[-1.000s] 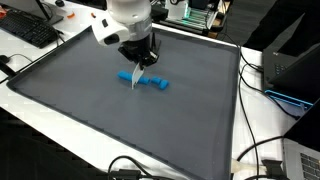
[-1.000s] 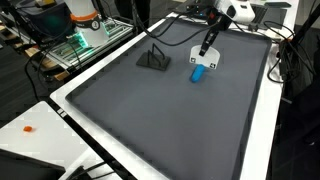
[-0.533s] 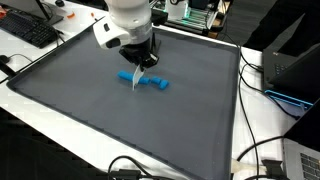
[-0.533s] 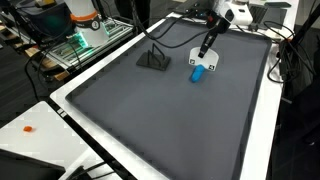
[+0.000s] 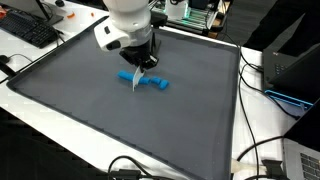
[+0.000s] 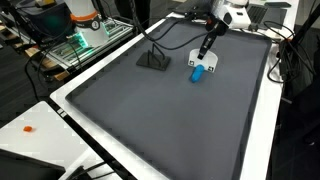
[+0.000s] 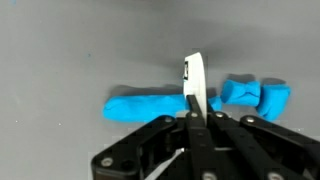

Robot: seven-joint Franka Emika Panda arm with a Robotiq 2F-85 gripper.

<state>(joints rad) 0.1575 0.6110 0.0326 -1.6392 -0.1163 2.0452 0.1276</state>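
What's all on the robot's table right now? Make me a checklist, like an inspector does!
surface: gray mat lying flat on a white table
job's things: blue clay on the mat, smaller chunks at one end; white knife crossing it
clutter: black object on the mat; orange bit on the table
grippers: gripper shut on the white knife
cables: black cables beyond the mat's edge
surroundings: keyboard
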